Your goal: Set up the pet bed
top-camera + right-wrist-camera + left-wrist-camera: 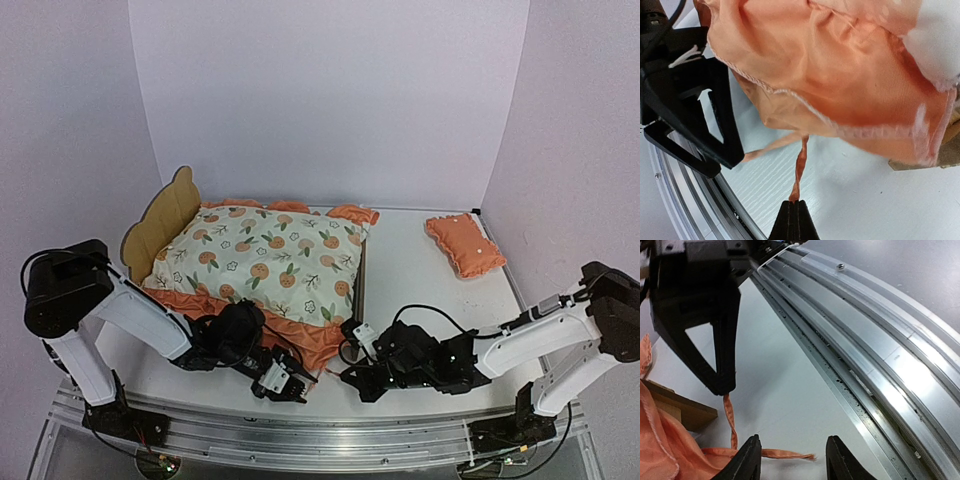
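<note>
Orange-print mattress pad (265, 262) and small orange pillow (465, 243) lie well apart

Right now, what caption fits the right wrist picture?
Right hand pinches a thin orange fabric tie trailing from the ruffled orange mattress pad.

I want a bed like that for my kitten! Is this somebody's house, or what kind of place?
Probably a robot test bench, not a house: a white table boxed in by plain pale backdrop walls, with two black-and-white robot arms bolted to a silver metal rail.
</note>
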